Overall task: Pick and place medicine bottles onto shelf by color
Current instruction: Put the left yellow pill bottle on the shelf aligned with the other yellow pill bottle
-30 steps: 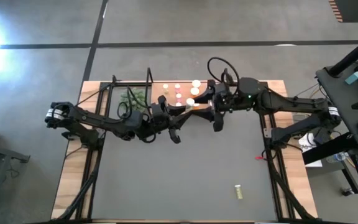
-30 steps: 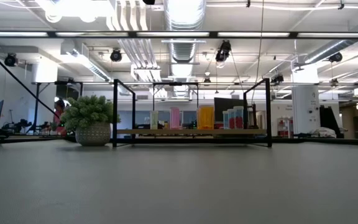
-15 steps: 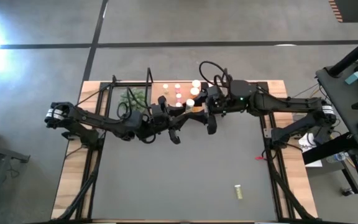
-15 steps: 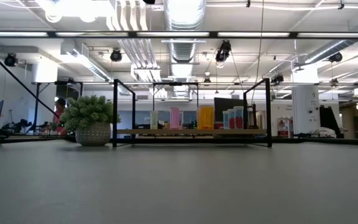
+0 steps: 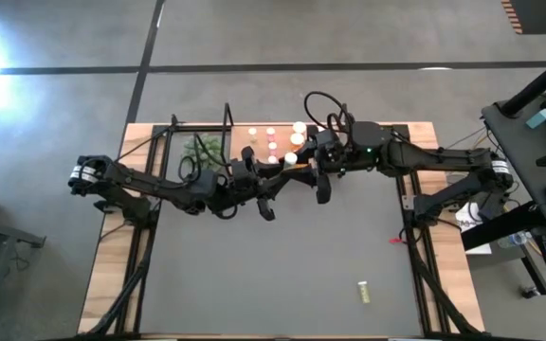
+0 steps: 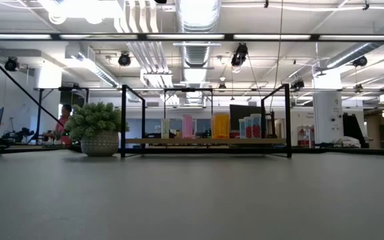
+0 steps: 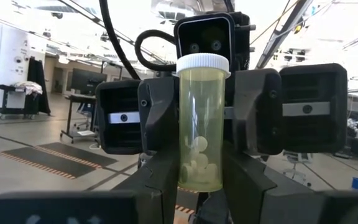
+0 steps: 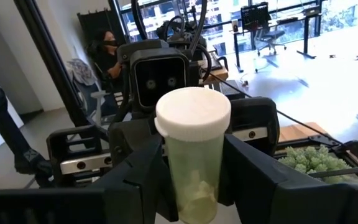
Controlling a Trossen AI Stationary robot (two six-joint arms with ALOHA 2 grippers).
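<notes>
A yellow-green bottle (image 7: 202, 124) with a white cap stands upright in the air between my two grippers; it also shows in the right wrist view (image 8: 192, 149). My left gripper (image 5: 287, 178) and my right gripper (image 5: 303, 170) face each other just near of the shelf (image 5: 254, 147), both shut on this bottle. Several bottles (image 5: 273, 142) stand on the shelf board, also seen in the low view (image 6: 220, 125). One yellow-green bottle (image 5: 362, 292) lies on its side on the grey mat (image 5: 273, 275), near right. My left gripper pinches the bottle's lower body (image 7: 185, 177) between its two fingers, coming level from the table's left. The bottle stands upright, cap up, clear of the table. My right gripper has its two fingers (image 8: 138, 177) against opposite sides of the bottle's body (image 8: 169, 168), below the cap, coming level from the table's right. The bottle stays upright between them.
A small potted green plant (image 5: 202, 149) stands at the shelf's left end, also in the low view (image 6: 99, 123). Black frame uprights (image 6: 123, 120) stand at the shelf's ends. A person (image 6: 64, 117) shows in the room beyond.
My right gripper has gone toward the table's left, up to the bottle and my left gripper, then kept still. My left gripper and the bottle have stayed in place.
</notes>
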